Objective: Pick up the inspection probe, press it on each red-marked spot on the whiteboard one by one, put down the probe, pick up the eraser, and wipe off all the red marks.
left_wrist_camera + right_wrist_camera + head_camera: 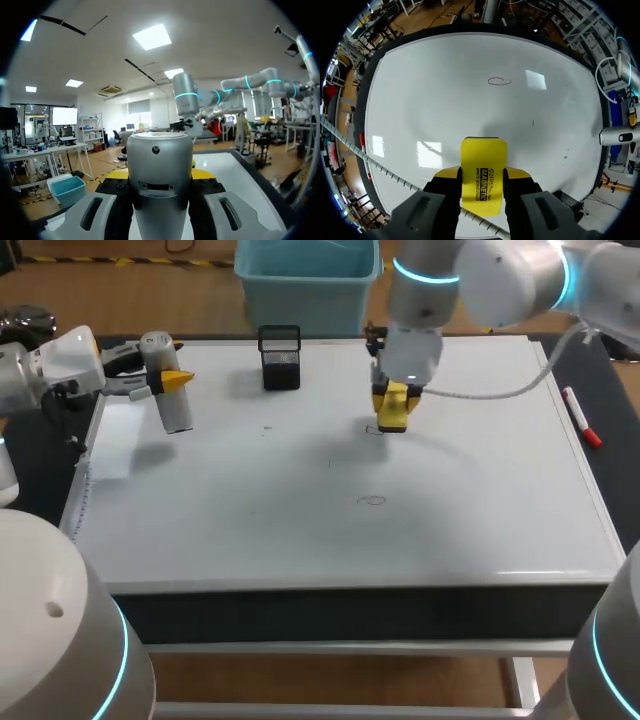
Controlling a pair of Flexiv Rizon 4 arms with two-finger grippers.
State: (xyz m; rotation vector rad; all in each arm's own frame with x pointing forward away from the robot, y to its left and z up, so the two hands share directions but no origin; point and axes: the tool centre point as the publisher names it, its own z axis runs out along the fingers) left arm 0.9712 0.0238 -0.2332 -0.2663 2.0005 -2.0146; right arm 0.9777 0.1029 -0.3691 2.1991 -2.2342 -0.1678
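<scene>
Right hand [482, 176] grasps the yellow eraser [484, 155], which bears black print, above the whiteboard [250, 500] at upper centre. Left hand [170, 380] clenches the silver inspection probe [178, 412] at upper left. A red ring [372, 501] lies mid-frame.

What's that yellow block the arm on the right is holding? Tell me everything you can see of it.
It is a whiteboard eraser: a flat, bright yellow block with rounded corners, plastic by its look, black print on its face. The right gripper is shut on it, one yellow-tipped finger at each side. It is held flat, printed face up, above the whiteboard. A red ring lies on the near side of it.
</scene>
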